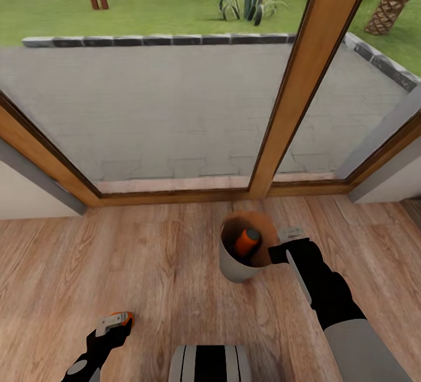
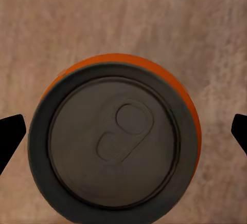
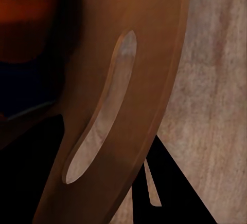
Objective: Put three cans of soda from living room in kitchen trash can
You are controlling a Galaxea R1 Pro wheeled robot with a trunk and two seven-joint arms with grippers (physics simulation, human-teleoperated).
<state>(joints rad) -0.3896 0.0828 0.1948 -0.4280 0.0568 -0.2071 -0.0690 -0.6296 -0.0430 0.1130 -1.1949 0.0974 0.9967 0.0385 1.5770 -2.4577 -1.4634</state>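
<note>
An orange can of soda (image 2: 113, 142) stands top-up over the wood floor, seen low on the left in the head view (image 1: 125, 318). My left gripper (image 1: 114, 325) is over it and open, a dark fingertip (image 2: 11, 136) on each side and a gap on one side. The pale grey tash can (image 1: 237, 268) is held upright at centre, my right gripper (image 1: 280, 250) shut on its rim (image 3: 149, 70). Inside lies a second orange can (image 1: 247, 242), its lower part dark blue.
Wood-framed glass garden doors (image 1: 292, 78) stand just ahead, with a paved patio and lawn beyond. A pale wall (image 1: 23, 195) closes the left side and another the right. My own base (image 1: 210, 363) shows at the bottom, with wood floor (image 1: 146, 265) all around.
</note>
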